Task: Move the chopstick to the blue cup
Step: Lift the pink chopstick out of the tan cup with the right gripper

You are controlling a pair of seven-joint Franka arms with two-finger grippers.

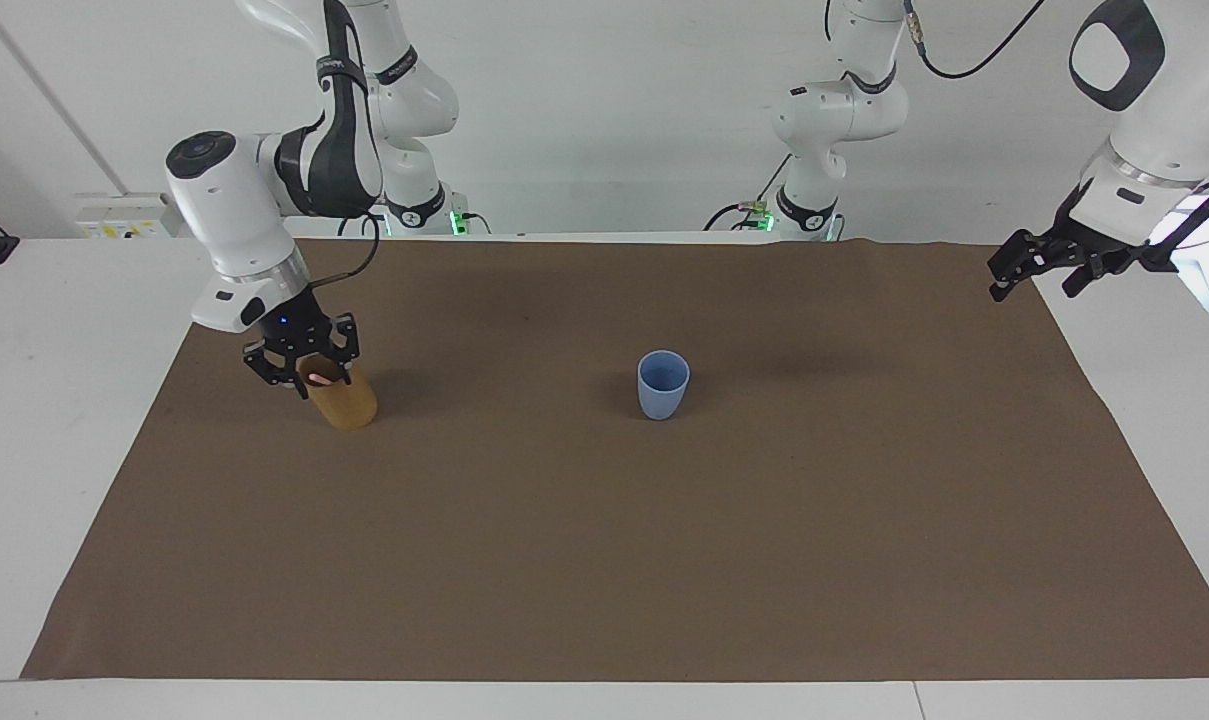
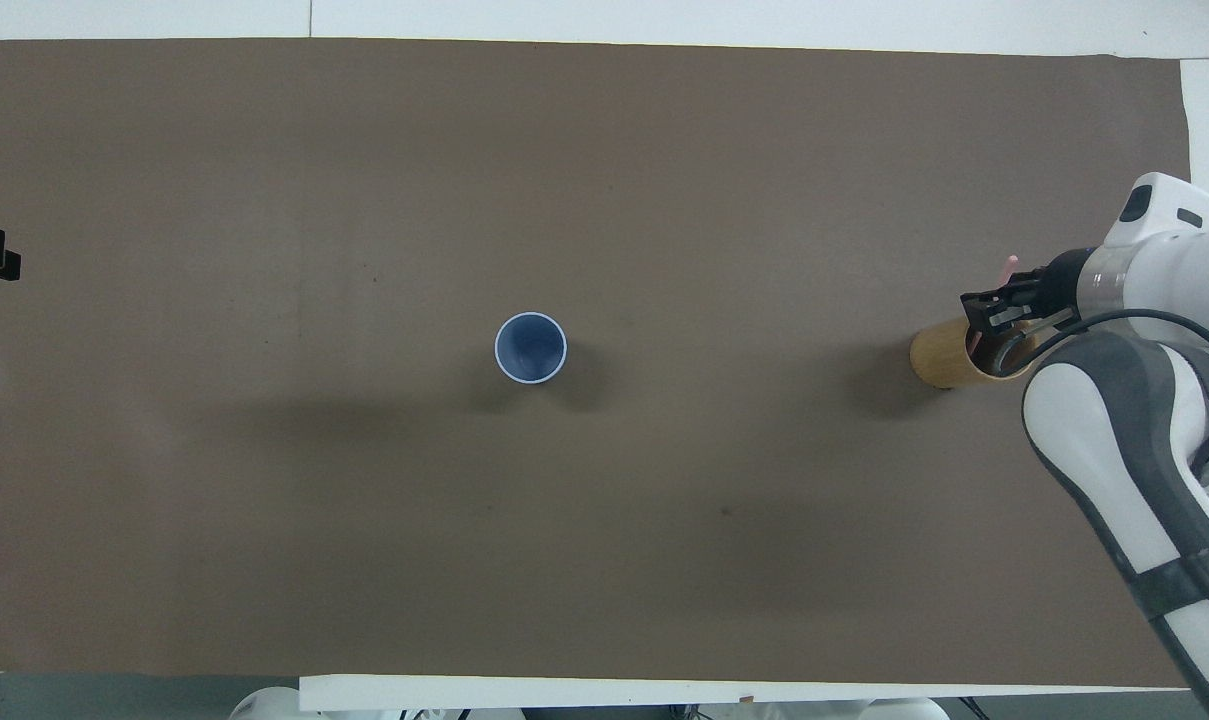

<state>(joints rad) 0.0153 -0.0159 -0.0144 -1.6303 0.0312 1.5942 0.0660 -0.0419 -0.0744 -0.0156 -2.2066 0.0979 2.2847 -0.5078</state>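
Two fingers (image 1: 305, 380) astride chopstick (image 1: 317, 379), half closed

White table (image 1: 64, 420), brown mat (image 1: 604, 560), two cups

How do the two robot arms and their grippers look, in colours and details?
Both arms are glossy white with rounded dark grey or black joint covers. The right gripper and the left gripper are black, built of open linkage fingers. A thin black cable runs along each arm. Green lights glow at both bases.
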